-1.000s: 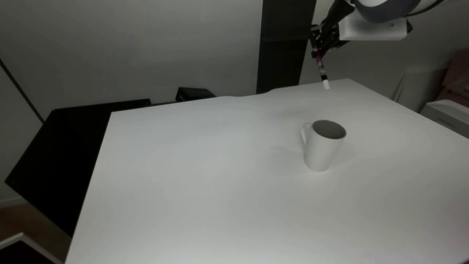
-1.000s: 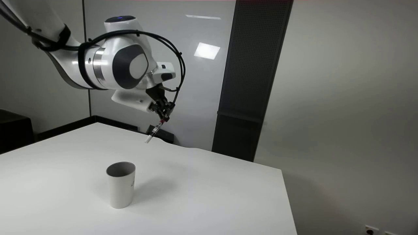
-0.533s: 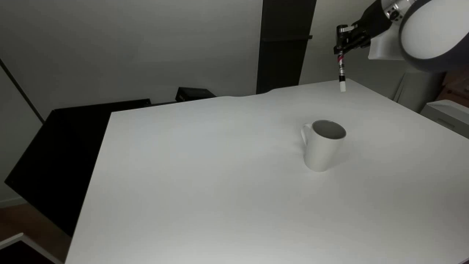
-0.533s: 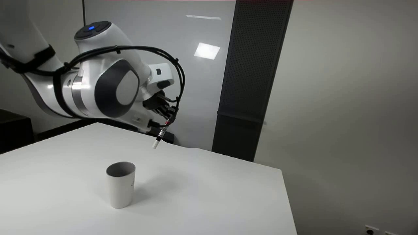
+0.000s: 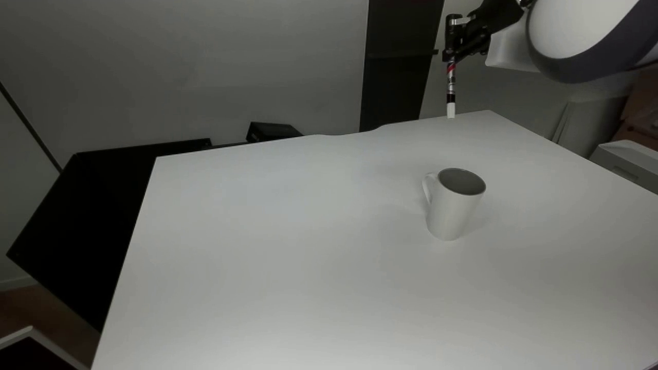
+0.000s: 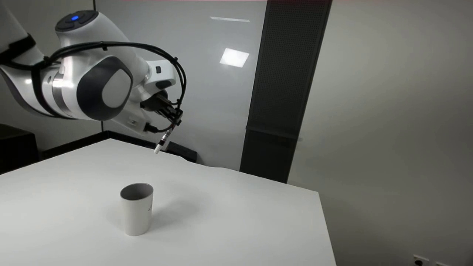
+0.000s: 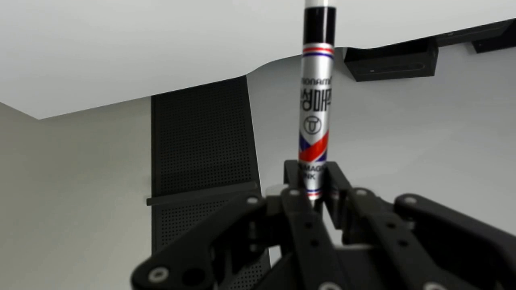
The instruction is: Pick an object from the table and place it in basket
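Observation:
The object is a marker pen, silver with red and blue marks, a black band and a white end. It shows in both exterior views (image 5: pixel 451 82) (image 6: pixel 165 137) and in the wrist view (image 7: pixel 316 92). My gripper (image 5: pixel 450 55) is shut on its upper end; the gripper also shows in an exterior view (image 6: pixel 175 123) and the wrist view (image 7: pixel 314 177). The pen hangs white end down, in the air. The white mug (image 5: pixel 452 210) stands upright on the table with its dark opening up; it also shows in an exterior view (image 6: pixel 136 218). The pen is higher than the mug and apart from it.
The white table (image 5: pixel 282 231) has a wavy back edge. A dark box (image 5: pixel 272 131) sits behind that edge. A black perforated panel (image 6: pixel 284 88) stands against the wall. A black surface (image 5: pixel 77 221) and a light box (image 5: pixel 629 162) are beside the table.
In both exterior views the gripper and pen moved right and down, then left and up. In an exterior view the pen hangs straighter than a second ago. The mug has not moved.

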`<act>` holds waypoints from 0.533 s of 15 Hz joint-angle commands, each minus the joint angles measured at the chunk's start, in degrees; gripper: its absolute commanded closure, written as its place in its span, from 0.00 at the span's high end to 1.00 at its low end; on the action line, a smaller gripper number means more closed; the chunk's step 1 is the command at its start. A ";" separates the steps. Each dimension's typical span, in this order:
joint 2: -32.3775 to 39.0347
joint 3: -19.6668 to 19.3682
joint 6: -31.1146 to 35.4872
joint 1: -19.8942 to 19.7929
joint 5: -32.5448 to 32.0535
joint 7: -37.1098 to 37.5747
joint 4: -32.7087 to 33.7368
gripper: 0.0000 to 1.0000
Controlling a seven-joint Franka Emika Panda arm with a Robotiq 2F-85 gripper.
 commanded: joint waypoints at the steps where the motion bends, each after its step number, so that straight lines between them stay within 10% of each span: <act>1: 0.06 -2.37 -0.14 4.15 2.90 -0.58 -0.47 0.07; 8: 0.49 -3.57 -0.16 7.43 4.53 -0.56 -4.48 0.07</act>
